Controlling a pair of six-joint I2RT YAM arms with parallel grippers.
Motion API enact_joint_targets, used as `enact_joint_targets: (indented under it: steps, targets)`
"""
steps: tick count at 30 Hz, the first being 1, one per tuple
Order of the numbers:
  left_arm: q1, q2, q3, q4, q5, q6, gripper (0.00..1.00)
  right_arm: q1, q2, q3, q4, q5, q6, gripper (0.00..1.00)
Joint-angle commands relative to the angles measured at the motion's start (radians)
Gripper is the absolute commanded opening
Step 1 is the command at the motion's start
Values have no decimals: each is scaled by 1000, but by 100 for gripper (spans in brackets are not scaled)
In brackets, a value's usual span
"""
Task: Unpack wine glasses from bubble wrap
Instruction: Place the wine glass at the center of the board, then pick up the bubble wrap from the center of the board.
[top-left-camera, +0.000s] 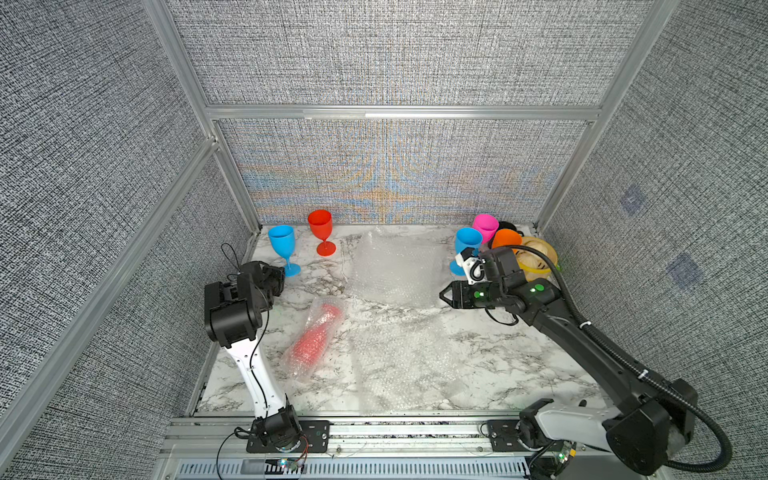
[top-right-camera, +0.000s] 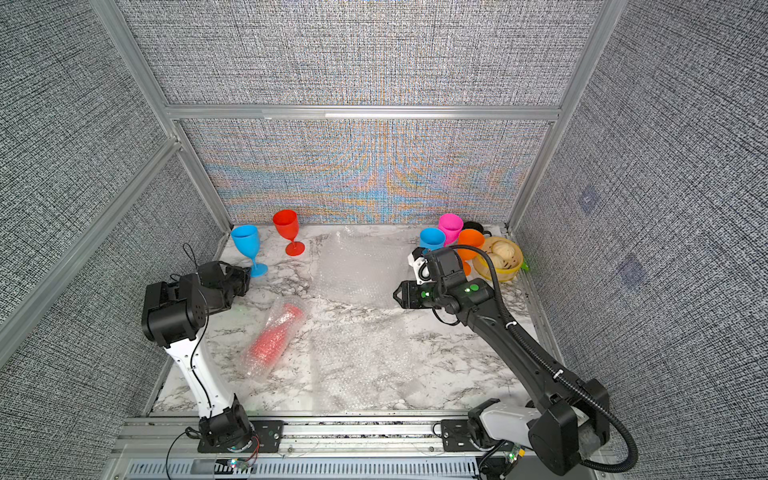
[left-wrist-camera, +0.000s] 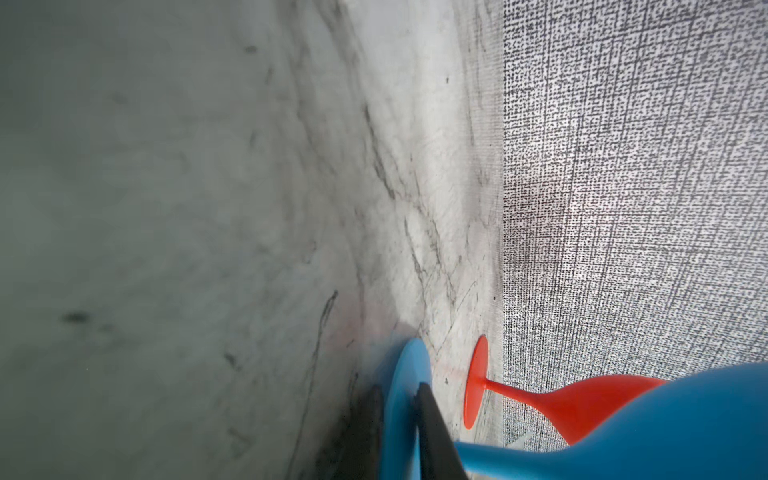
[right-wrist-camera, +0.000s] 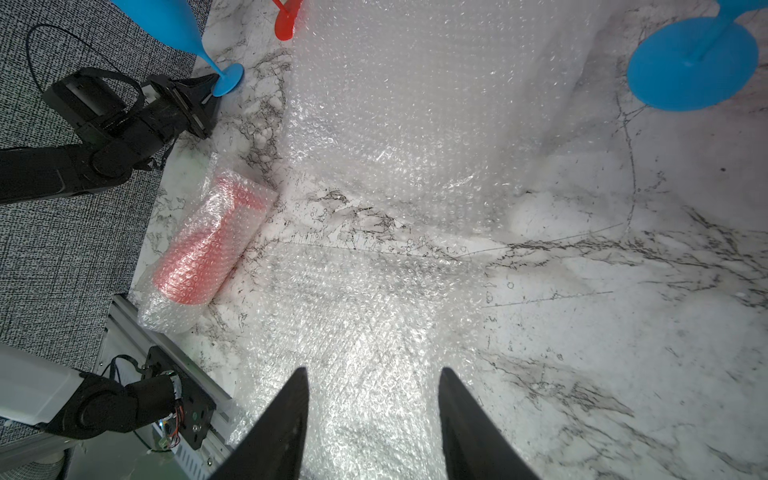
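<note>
A blue wine glass (top-left-camera: 282, 245) stands upright at the back left, a red wine glass (top-left-camera: 321, 226) beside it. My left gripper (left-wrist-camera: 399, 386) is low at the blue glass's foot (left-wrist-camera: 405, 374), one finger on each side of the disc. Another red wine glass (top-left-camera: 313, 336) lies on its side, rolled in bubble wrap, left of centre (right-wrist-camera: 208, 253). Two loose bubble wrap sheets lie flat, one at the back (top-left-camera: 395, 266), one in front (top-left-camera: 399, 357). My right gripper (right-wrist-camera: 374, 374) hangs open over the front sheet, holding nothing. Blue (top-left-camera: 467, 243), pink (top-left-camera: 485, 224) and orange (top-left-camera: 506, 240) wine glasses stand back right.
A black mug (top-left-camera: 508, 226) and a yellow-rimmed steamer of buns (top-left-camera: 540, 272) fill the back right corner behind my right arm. Fabric walls on an aluminium frame close in the marble table (top-left-camera: 519, 353) on three sides. A metal rail runs along the front edge.
</note>
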Motion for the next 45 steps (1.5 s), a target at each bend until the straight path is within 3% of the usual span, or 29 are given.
enact_joint_targets:
  steps: [1,9,23,27,36,41,45]
  targets:
    - [2,-7,2,-148,-6,32,24,1,-7,-7,0,14,8,53]
    - [7,-72,3,-235,-7,60,32,1,-12,-9,-1,24,15,53]
    - [50,-169,-36,-343,6,120,34,0,-36,-18,-6,29,15,53]
    - [65,-270,-72,-440,2,171,34,1,-44,-12,-26,56,14,53]
    - [55,-657,-249,-672,-72,279,38,26,-31,-48,23,29,30,53]
    - [-53,-909,-347,-844,-128,392,43,85,-7,-52,34,31,20,55]
    - [-167,-1017,-318,-1024,-169,511,50,102,-3,-73,54,29,21,57]
